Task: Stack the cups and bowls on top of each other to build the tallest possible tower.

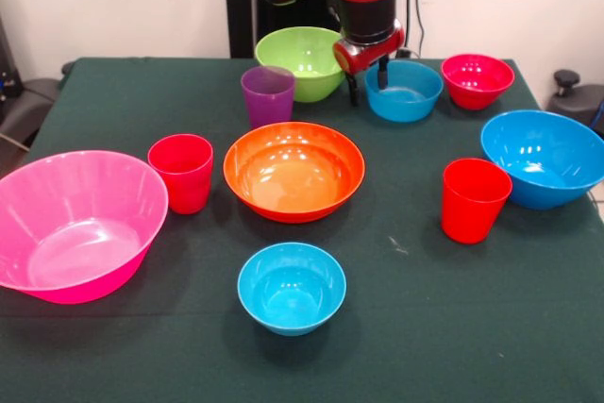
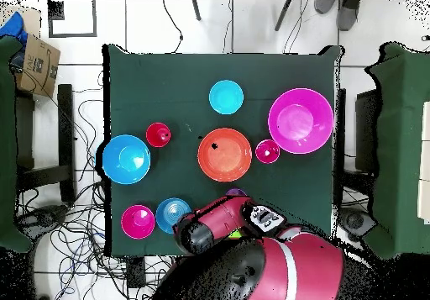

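Near small blue bowl [image 1: 292, 287]: closest to the camera in the front view, upright and empty on the green table [image 1: 453, 327], alone in front of the orange bowl.
Orange bowl [image 1: 293, 171]: dead centre of the cloth, upright, empty, nothing nested in it.
Large pink bowl [image 1: 75, 224]: at the left edge in the front view, upright, just beside a red cup.
Left red cup [image 1: 182, 172]: upright, between the pink bowl and the orange bowl, touching neither that I can see.
Right red cup [image 1: 475, 199]: upright, just in front of the large blue bowl [image 1: 545, 157] at the right edge.
Purple cup [image 1: 268, 94]: upright behind the orange bowl, right up against the lime green bowl [image 1: 301, 61].
Far small blue bowl [image 1: 404, 91]: back row, between the green bowl and the red-magenta bowl [image 1: 478, 79].
Gripper [image 1: 368, 82]: hanging at the left rim of that far small blue bowl, two dark fingers [image 1: 383, 73] spread apart and pointing down, grasping nothing.
Arm [image 2: 243, 255]: from overhead it covers the green bowl and most of the purple cup.
Tower: none standing yet; every cup and bowl sits separately on the table.
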You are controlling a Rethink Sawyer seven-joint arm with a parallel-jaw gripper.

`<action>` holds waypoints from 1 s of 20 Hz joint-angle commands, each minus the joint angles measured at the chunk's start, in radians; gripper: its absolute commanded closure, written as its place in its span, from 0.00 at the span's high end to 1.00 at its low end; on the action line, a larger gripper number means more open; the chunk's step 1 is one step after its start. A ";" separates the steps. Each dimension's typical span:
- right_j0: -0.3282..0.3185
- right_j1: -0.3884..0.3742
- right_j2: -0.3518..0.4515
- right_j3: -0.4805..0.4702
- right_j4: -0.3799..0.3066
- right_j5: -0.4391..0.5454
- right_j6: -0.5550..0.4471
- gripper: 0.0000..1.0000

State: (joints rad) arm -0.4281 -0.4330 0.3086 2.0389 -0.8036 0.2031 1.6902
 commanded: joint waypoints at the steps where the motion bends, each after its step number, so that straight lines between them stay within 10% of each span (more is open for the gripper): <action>1: 0.001 0.001 0.042 -0.108 -0.036 -0.038 0.034 1.00; 4: -0.010 0.006 0.054 -0.105 -0.023 -0.039 0.039 1.00; 5: -0.014 0.007 0.058 -0.105 -0.012 0.006 0.022 0.00; 20: -0.017 -0.026 0.082 -0.092 0.004 0.006 0.027 0.00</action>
State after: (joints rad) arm -0.4332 -0.4458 0.3265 2.0394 -0.8005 0.1966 1.6904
